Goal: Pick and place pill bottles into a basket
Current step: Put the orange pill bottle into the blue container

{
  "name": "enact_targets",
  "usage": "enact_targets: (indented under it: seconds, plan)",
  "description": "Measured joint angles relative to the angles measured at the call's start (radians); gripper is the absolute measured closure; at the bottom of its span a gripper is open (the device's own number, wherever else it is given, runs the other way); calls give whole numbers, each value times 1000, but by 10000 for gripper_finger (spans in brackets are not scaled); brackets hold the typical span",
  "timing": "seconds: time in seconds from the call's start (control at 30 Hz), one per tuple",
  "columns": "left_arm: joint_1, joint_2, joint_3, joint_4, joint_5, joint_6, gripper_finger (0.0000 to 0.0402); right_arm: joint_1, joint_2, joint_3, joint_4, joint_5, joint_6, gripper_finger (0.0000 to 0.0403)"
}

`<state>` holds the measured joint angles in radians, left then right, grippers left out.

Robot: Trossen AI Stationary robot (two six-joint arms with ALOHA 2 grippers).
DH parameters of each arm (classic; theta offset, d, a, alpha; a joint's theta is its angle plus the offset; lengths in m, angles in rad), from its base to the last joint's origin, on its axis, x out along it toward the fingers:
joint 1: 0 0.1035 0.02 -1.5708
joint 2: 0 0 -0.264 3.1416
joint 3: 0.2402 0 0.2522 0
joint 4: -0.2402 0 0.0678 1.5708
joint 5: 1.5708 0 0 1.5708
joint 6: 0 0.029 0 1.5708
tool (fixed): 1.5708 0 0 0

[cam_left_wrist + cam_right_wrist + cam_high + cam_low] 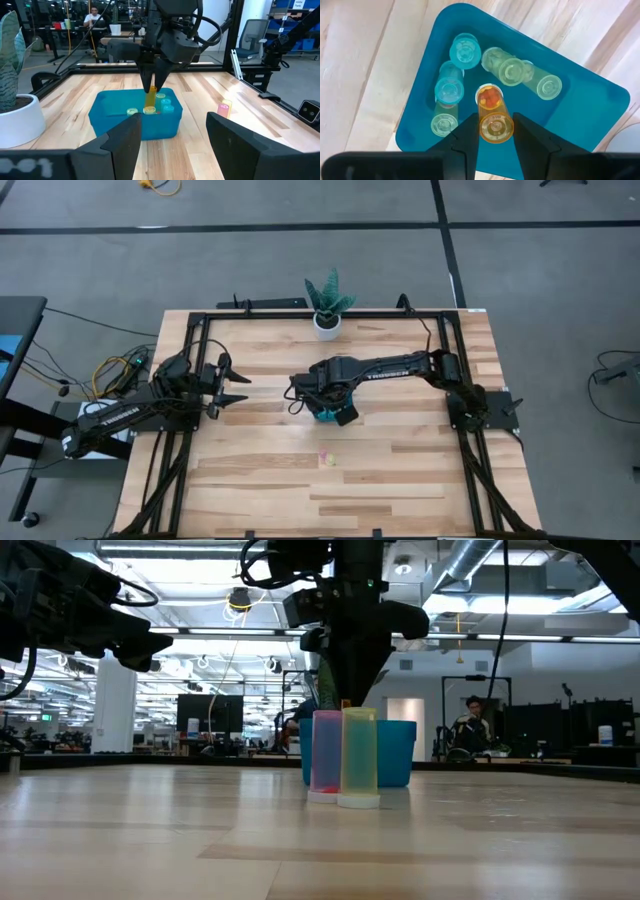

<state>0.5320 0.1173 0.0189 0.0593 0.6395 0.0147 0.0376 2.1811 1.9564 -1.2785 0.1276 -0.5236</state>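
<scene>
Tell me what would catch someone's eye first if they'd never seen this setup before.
Probably the right end effector, shut on an orange pill bottle and holding it upright over the teal basket near the table's middle, with several bottles already inside. Next, the pink and yellow bottles standing together on the wood in front of the basket. The left end effector waits open at the table's left side, and a potted plant stands at the far edge.

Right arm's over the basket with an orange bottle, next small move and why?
Probably open the right end effector and let go. It is shut on the orange bottle, held upright over the teal basket, above a bare patch among the bottles already inside. Two bottles remain on the table.
</scene>
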Motion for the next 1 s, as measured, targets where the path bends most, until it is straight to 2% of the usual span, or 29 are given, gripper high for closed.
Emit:
enact_targets:
  seconds: [1.0]
  plan:
    - [0,0,0,0,0,0,189,-7,49,0,27,-51,-8,301]
